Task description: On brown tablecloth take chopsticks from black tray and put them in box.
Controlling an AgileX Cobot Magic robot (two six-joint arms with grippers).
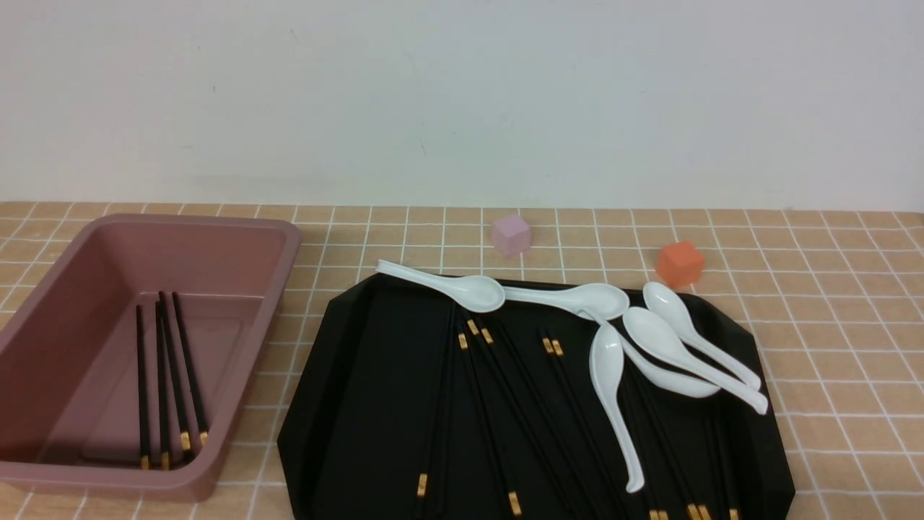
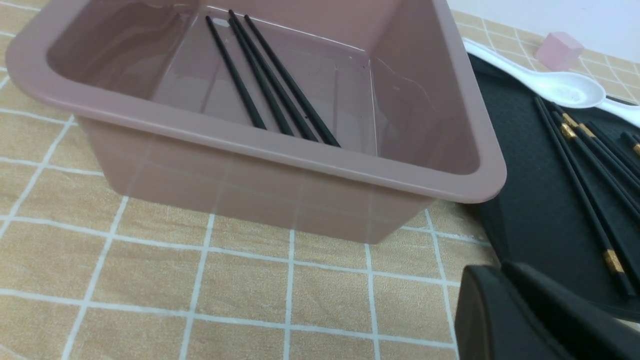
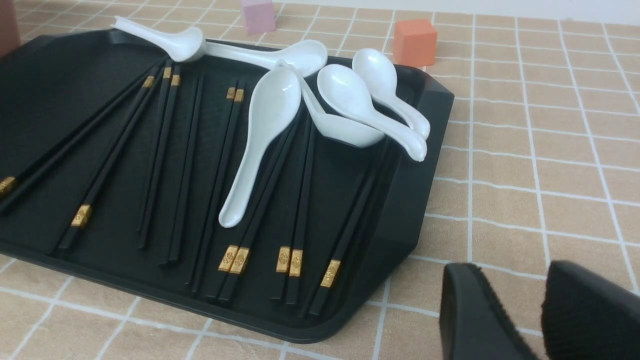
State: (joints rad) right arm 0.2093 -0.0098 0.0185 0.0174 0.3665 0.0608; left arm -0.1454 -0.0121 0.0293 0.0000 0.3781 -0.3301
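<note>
"How far along is it?"

"Partly done, I'd judge: four chopsticks (image 1: 142, 390) lie in the pink-brown box (image 1: 255, 354)."

"And what's left?"

"Many more gold-banded chopsticks (image 3: 186, 165) rest in the black tray (image 1: 307, 412), some partly under white spoons (image 3: 274, 100)."

"Are the tools holding anything?"

"The right tool (image 3: 510, 267) stands parted and empty. The left tool (image 2: 500, 270) shows only its tips, seemingly close together; it's shut."
</note>
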